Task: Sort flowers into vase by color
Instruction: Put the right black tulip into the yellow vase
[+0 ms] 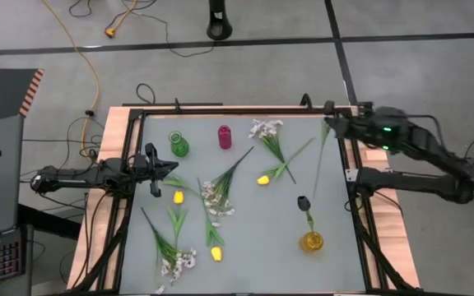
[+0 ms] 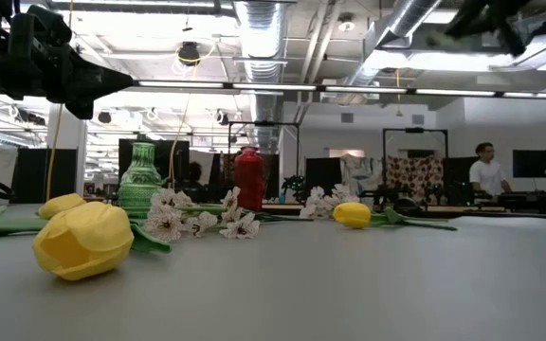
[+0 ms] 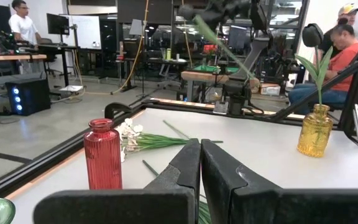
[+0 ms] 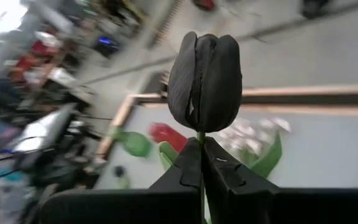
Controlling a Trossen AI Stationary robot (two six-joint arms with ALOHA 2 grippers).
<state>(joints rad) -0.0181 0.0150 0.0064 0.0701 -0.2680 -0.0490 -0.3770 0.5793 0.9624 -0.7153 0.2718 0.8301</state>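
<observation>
Grey bench (image 1: 245, 263) carries the amber glass vase (image 1: 311, 241), already holding one dark tulip. Well beyond it, at the far corner, the right fingers (image 4: 201, 163) pinch a near-black tulip (image 4: 205, 72) upright; the left fingers (image 3: 200, 163) rest closed, empty.

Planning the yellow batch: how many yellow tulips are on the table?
3. One yellow tulip mid-table; a second left of it, below the green vase in the high view; a third lowest there. None seems hidden.
</observation>
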